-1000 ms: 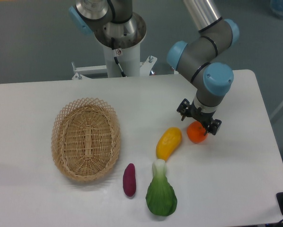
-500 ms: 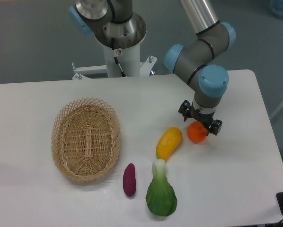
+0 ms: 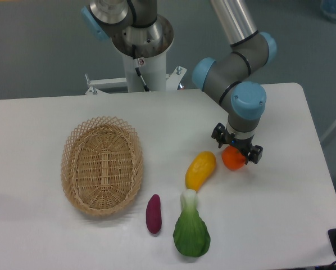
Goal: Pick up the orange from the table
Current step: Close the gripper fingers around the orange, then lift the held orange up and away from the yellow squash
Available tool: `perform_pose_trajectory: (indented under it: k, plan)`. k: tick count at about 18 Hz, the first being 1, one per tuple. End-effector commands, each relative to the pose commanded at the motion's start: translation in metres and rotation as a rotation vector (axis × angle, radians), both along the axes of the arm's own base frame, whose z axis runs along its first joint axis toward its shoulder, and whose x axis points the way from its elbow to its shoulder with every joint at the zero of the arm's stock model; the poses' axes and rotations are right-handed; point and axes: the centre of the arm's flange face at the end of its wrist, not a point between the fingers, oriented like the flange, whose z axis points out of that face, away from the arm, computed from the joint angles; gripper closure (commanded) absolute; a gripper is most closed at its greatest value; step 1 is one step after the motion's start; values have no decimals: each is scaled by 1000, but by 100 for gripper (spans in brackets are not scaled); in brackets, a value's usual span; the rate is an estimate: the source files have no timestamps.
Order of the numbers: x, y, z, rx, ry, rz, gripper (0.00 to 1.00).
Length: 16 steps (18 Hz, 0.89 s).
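The orange is a small round bright-orange fruit lying on the white table, right of centre. My gripper points straight down right over it and hides its upper part. The black fingers stand spread on either side of the fruit, so the gripper looks open around it. The orange still rests on the tabletop.
An elongated yellow fruit lies just left of the orange, close to the gripper. A green leafy vegetable and a purple vegetable lie nearer the front edge. A wicker basket stands at the left. The robot base is behind the table.
The arm's wrist has shifted left and lower over the orange. The orange has stayed where it was on the table.
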Motion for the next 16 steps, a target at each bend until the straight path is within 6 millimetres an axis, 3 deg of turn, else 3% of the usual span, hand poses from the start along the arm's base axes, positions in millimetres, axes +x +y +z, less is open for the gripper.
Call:
perform_pose_trajectory:
  k: [1,6,16]
  plan:
    - [-1,0,0,0,0,1,0]
    - [-1,-1,0,1,0,14,32]
    - [-18,3,30,31,41,13,33]
